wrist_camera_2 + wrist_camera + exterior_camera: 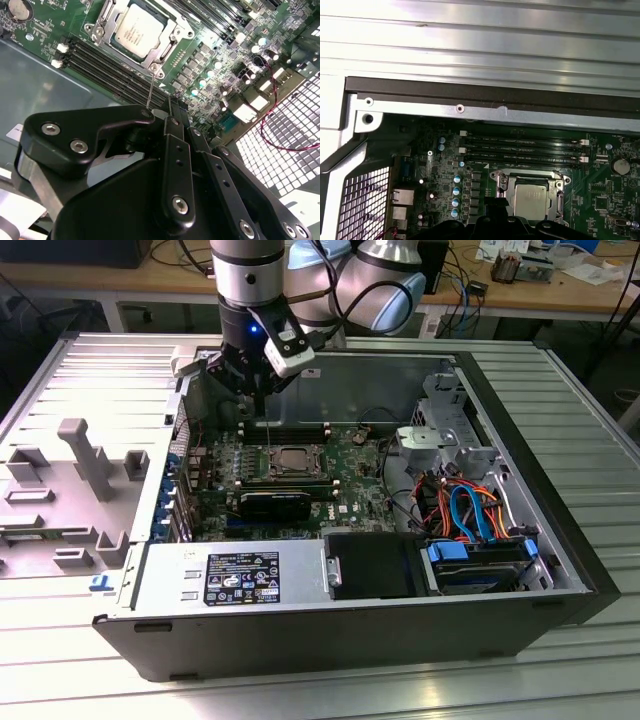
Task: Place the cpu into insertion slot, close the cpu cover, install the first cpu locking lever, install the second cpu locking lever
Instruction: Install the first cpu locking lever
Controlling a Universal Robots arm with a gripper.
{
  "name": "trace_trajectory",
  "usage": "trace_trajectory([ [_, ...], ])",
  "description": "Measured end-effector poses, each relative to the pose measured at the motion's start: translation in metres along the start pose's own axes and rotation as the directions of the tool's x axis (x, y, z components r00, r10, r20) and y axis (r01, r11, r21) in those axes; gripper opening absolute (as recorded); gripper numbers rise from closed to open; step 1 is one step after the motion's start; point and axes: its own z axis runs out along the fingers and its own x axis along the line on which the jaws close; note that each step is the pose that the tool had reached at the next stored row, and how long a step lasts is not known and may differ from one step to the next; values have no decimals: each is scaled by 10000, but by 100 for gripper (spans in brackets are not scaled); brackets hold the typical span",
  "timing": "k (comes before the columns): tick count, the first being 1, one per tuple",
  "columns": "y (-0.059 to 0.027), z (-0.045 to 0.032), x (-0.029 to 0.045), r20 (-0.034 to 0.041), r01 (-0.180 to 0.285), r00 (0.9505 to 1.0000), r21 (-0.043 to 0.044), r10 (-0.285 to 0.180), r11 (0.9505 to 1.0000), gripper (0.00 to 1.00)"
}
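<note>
The chip (136,27) lies in the socket (277,462) on the green board (350,485), and the metal cover (161,52) is down around it. The gripper (175,104) hangs near the socket's corner, its fingers drawn together. A thin lever (150,90) stands up from that corner, just beside them.

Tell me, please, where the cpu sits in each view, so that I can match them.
Exterior view: the cpu lies on the green board in the open case, just in front of the memory slots.
Second wrist view: the cpu lies right beside the memory slots.
First wrist view: the memory slots lie between the cpu and the case wall.
Shared landmark: the long black memory slots along one cpu edge.
</note>
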Motion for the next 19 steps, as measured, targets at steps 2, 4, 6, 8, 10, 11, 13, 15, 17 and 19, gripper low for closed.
trace_trajectory([
  [2, 0, 0, 0, 1, 0, 10000, -15, 0, 10000, 11],
  [4, 0, 0, 0, 2, 0, 10000, -28, 0, 10000, 11],
  [6, 0, 0, 0, 3, 0, 10000, -43, 0, 10000, 11],
  [8, 0, 0, 0, 5, 0, 10000, -69, 0, 10000, 11],
  [10, 0, 0, 0, 7, -1, 10000, -93, 1, 10000, 11],
  [11, 0, 0, 0, 8, -1, 10000, -104, 1, 9999, 11],
  [13, 0, 0, 0, 9, -1, 10000, -122, 1, 9999, 11],
  [15, 0, 0, 0, 10, -1, 10000, -142, 2, 9999, 11],
  [17, 0, 0, 0, 12, -1, 10000, -158, 1, 9999, 11],
  [19, 0, 0, 0, 13, -2, 10000, -181, 2, 9998, 11],
])
